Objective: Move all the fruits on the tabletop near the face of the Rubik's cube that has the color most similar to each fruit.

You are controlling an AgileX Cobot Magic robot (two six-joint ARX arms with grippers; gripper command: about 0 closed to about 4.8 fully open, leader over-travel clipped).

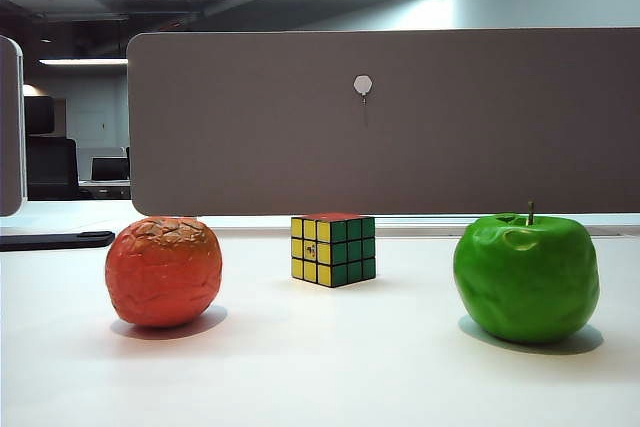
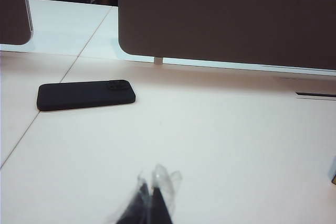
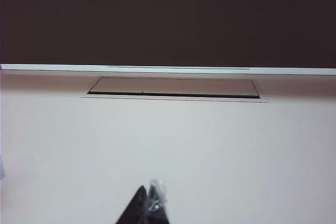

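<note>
Exterior view: the cube (image 1: 333,249) is sitting mid-worktop (image 1: 320,377), red face up, yellow face turned toward the left front, green face toward the right front. The orange fruit (image 1: 163,271) is resting well apart to the cube's left, on the yellow-face side. The green apple (image 1: 526,277), dented and with its stem up, is sitting well apart to the cube's right, on the green-face side. Both fruits are lying a bit nearer the camera than the cube. A grey divider panel (image 1: 400,122) is standing behind everything, with a small white pin (image 1: 363,85) on it. A black phone's edge (image 1: 55,239) is showing at far left. No arm is showing here.

Left wrist view: the left gripper (image 2: 151,195) is hanging over bare worktop, its fingertips pressed together and holding nothing. The black phone (image 2: 85,94) is lying flat ahead of it, well apart, near a seam in the worktop. The divider is rising behind. No fruit is showing, only a sliver of the cube at the right edge.

Right wrist view: the right gripper (image 3: 149,200) is hanging over bare worktop, its tips looking closed together and empty. A rectangular cable hatch (image 3: 174,87) is lying flush in the worktop ahead, just before the divider. No fruit or cube is showing.
</note>
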